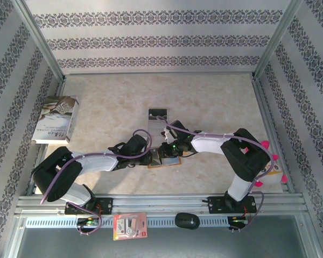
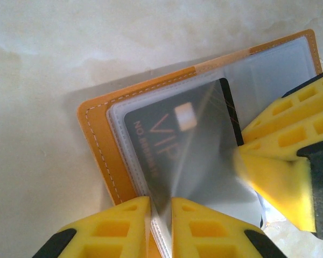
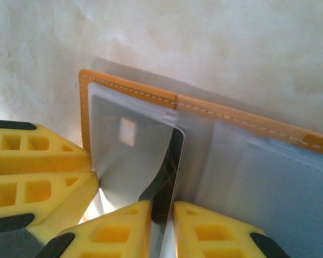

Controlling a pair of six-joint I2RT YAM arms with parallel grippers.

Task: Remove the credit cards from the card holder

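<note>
The card holder (image 2: 99, 145) lies open on the tabletop (image 2: 54, 64), its stitched orange edge just beyond both sets of jaws and bare marbled surface open past it; the left jaws are closed on the rim of its clear pocket, and the right jaws, meeting them at an angle, are closing on one edge of the black credit card (image 2: 167, 145) in that pocket. The card reads "VIP" and "NO" followed by digits lost in glare. Its near end is hidden between the jaws, and the holder's other leaf runs out of frame.
</note>
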